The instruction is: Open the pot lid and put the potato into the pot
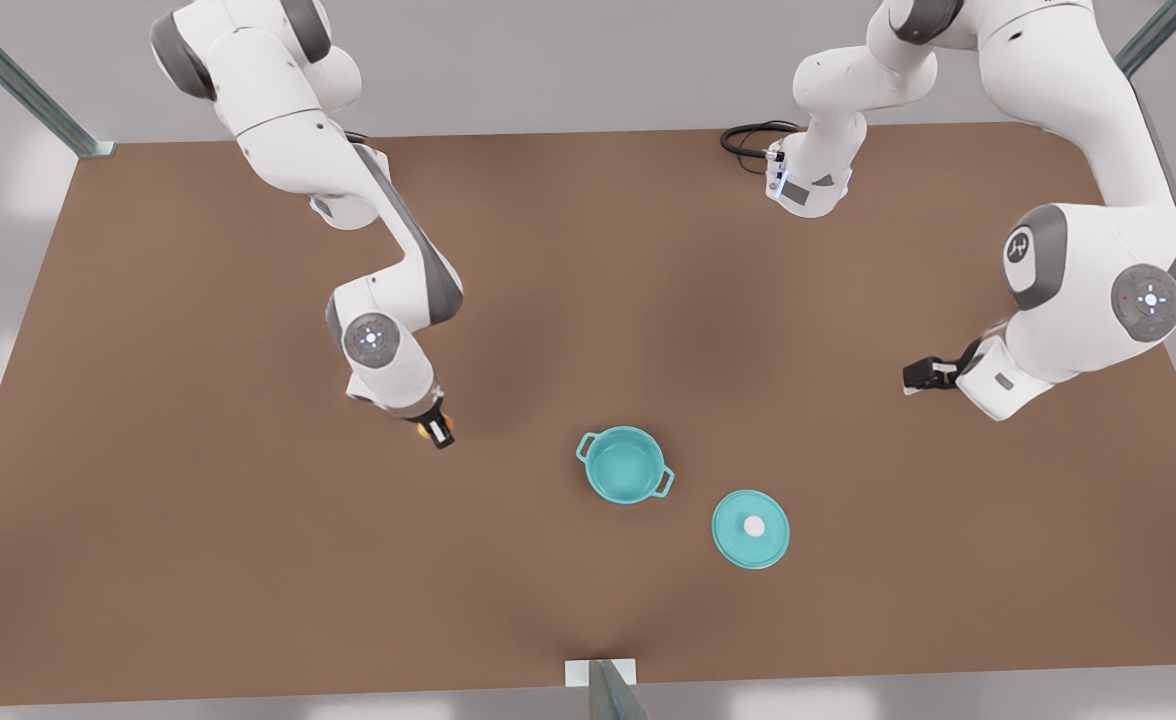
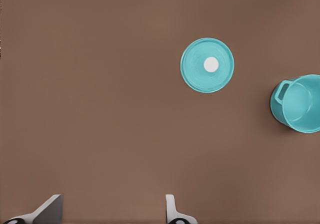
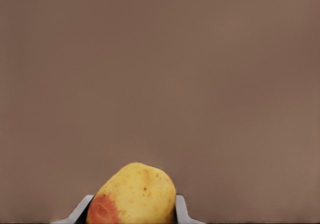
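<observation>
Right now the right claw [image 1: 436, 428], on the arm at the front view's left, pinches the small yellow potato with orange-red patches [image 3: 133, 194] between its two fingers [image 3: 181, 210]; in the front view the potato [image 1: 448, 424] peeks out on either side of the dark fingertips, low over the flat brown surface [image 1: 198, 520]. It sits well apart from the small round teal pot with two loop handles [image 1: 626, 464], which stands open and upright near the middle of the surface, its teal inside bare. The flat round teal pot lid with a white knob [image 1: 751, 529] lies flat on the surface just beside the pot, toward the front view's right, not touching it. The left claw [image 1: 923, 375], on the arm at the front view's right, hangs well apart from the lid and pot; in the left wrist view its fingers [image 2: 171, 210] are spread wide with nothing between them, and the lid [image 2: 207, 65] and pot [image 2: 298, 103] lie farther off.
</observation>
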Controlling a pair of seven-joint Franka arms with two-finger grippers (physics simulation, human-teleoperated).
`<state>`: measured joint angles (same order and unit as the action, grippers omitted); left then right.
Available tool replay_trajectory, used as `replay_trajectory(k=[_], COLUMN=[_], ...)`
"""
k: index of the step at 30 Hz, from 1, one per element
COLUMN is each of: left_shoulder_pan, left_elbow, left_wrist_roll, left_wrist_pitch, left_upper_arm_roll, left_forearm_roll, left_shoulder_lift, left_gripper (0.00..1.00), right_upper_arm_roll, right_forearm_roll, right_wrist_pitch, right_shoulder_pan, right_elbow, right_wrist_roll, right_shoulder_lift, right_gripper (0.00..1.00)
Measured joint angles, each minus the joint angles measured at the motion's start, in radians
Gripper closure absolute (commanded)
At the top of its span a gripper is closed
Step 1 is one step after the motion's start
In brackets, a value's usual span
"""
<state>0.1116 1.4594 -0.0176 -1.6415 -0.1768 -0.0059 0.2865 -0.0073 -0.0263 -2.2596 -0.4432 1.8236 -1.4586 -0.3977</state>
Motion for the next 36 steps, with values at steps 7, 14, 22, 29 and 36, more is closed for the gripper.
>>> replay_trajectory(k=[7, 14, 22, 29, 36], left_shoulder_pan=[-0.003, -0.003, -0.002, 0.0, 0.0], left_elbow=[-0.003, -0.003, -0.006, -0.006, -0.006], left_wrist_roll=[0.003, 0.004, 0.007, 0.01, 0.011], left_wrist_pitch=[-0.009, -0.013, -0.039, -0.06, -0.066], left_upper_arm_roll=[0.001, 0.001, 0.0, 0.001, 0.001], left_forearm_roll=[0.019, 0.021, 0.013, 0.01, 0.012], left_shoulder_lift=[0.005, 0.006, 0.009, 0.011, 0.011], left_gripper=[0.0, 0.0, 0.0, 0.0, 0.0], right_upper_arm_roll=[0.0, -0.002, 0.085, 0.128, 0.131], right_forearm_roll=[-0.008, -0.004, -0.016, -0.019, -0.019], right_wrist_pitch=[0.174, 0.304, 0.215, -0.006, -0.112], right_shoulder_pan=[-0.09, -0.154, -0.185, -0.188, -0.202], right_elbow=[-0.283, -0.6, -0.797, -0.878, -0.892], right_wrist_roll=[-0.057, -0.133, -0.202, -0.24, -0.261], right_shoulder_lift=[-0.141, -0.341, -0.507, -0.619, -0.654], right_gripper=[0.39, 0.4, 0.4, 0.39, 0.0])
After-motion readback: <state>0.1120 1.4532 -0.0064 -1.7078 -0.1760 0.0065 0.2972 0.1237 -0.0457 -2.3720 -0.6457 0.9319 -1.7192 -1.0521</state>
